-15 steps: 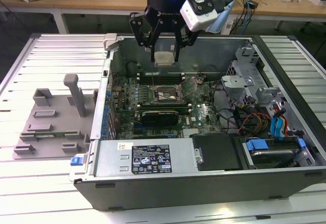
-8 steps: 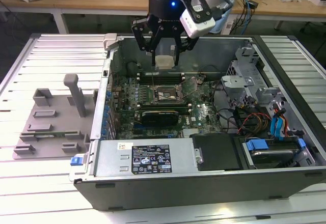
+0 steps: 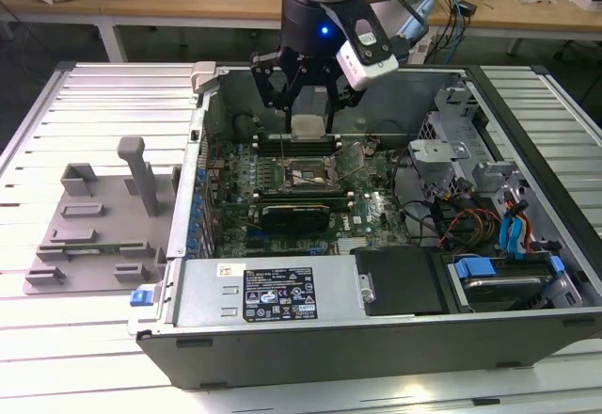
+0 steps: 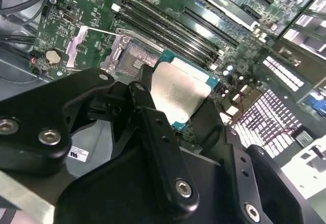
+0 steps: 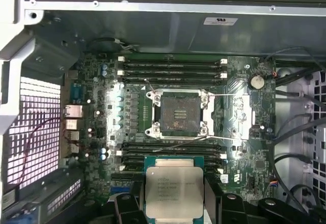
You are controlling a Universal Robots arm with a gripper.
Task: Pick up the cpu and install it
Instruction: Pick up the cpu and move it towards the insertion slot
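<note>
My gripper (image 3: 309, 120) is shut on the cpu (image 3: 309, 128), a flat square chip with a silver-grey top, and holds it by two opposite edges above the motherboard inside the open computer case. In both wrist views the cpu (image 4: 178, 94) (image 5: 174, 186) sits between the black fingers (image 4: 147, 119). The open socket (image 5: 179, 114) (image 4: 136, 60) with its metal frame lies below and a little ahead of the chip, with its retention lid (image 4: 81, 43) swung aside. In the exterior view the socket (image 3: 308, 177) is under the gripper, toward the case's front.
Memory slots (image 5: 170, 66) flank the socket on two sides. Cables (image 3: 470, 221) and a drive cage (image 3: 451, 141) fill the case on the exterior view's right. A grey fixture plate with upright posts (image 3: 94, 235) lies on the slatted table at the exterior view's left.
</note>
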